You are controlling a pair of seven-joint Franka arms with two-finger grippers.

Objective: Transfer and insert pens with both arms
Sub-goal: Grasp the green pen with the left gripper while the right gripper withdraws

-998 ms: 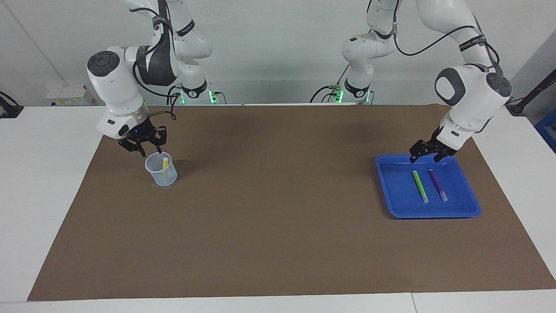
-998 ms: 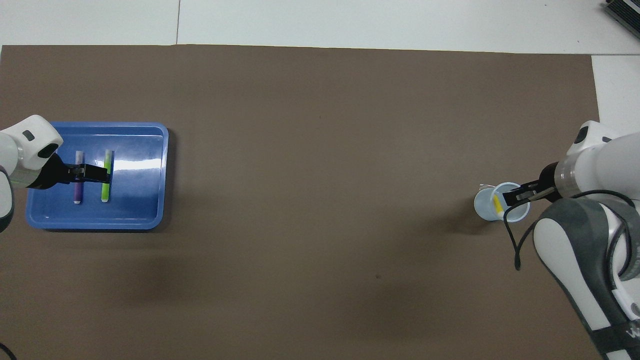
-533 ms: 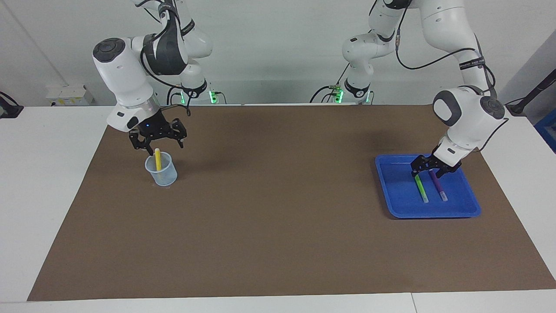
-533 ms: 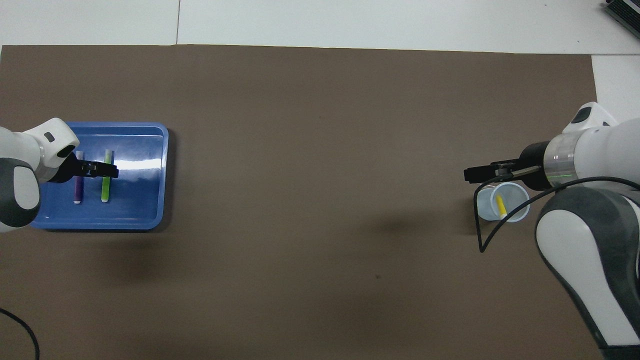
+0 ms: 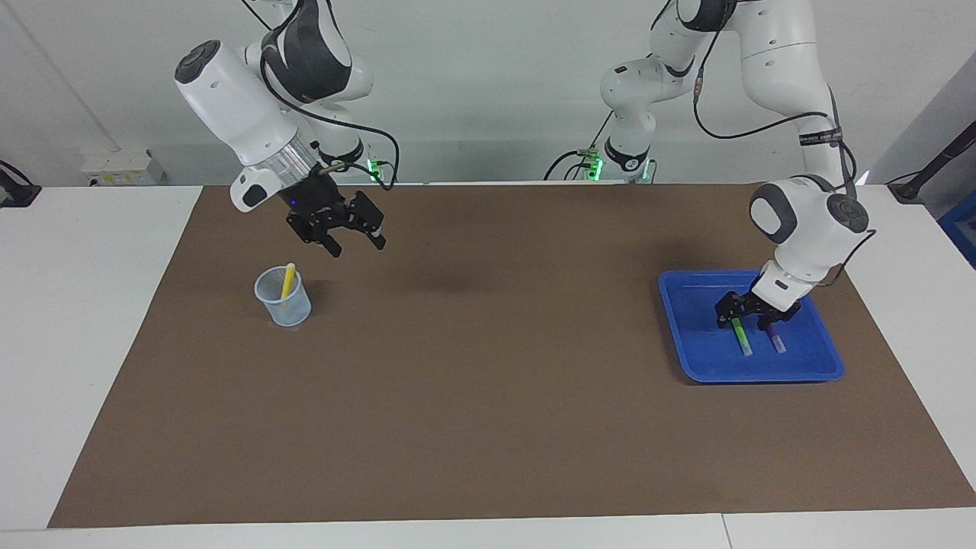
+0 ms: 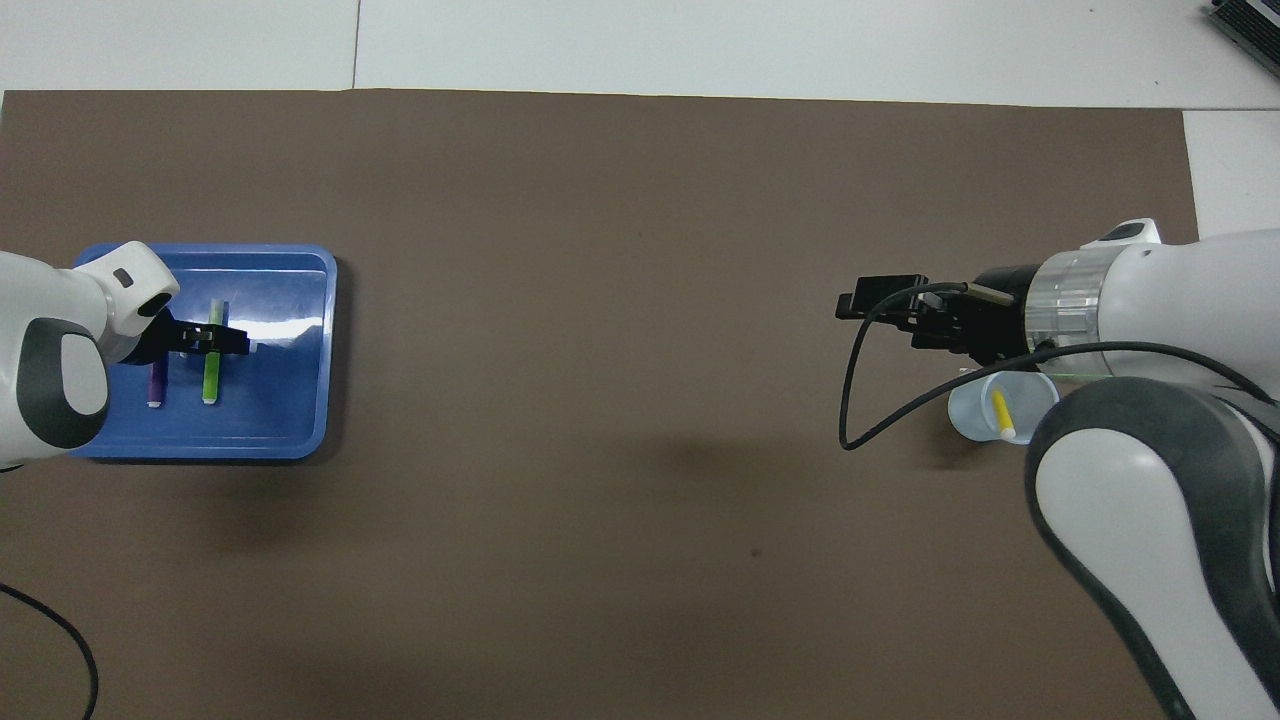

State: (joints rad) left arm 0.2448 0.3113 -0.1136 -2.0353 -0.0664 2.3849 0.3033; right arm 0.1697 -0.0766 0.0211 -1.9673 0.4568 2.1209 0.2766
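Brown matting (image 5: pixel 488 396) covers the table in the facing view, and on it we see a clear cup (image 5: pixel 283 297) toward the right arm's end with the yellow pen (image 5: pixel 287 281) standing tilted inside it, its top leaning against the rim. We find the right gripper (image 5: pixel 352 232) raised over the bare mat beside the cup, toward the middle of the table, its fingers spread apart and holding nothing. At the left arm's end sits a blue tray (image 5: pixel 690 335). We see the left gripper (image 5: pixel 752 314) down low in the tray, over the robot-side ends of the green pen (image 5: pixel 742 338) and the purple pen (image 5: pixel 775 339), which lie side by side on the tray floor. Its fingers stand apart around the green pen's upper end, but they are not pinching it yet.

From the overhead view, we see the blue tray (image 6: pixel 290 420) with the green pen (image 6: pixel 211 375) and the purple pen (image 6: pixel 156 382) lying parallel, the left gripper (image 6: pixel 215 341) crossing over the green one. We see the right gripper (image 6: pixel 880 300) over the mat with its fingers apart, and the cup (image 6: pixel 975 412) with the yellow pen (image 6: pixel 1002 414) in it, partly hidden under the right arm.
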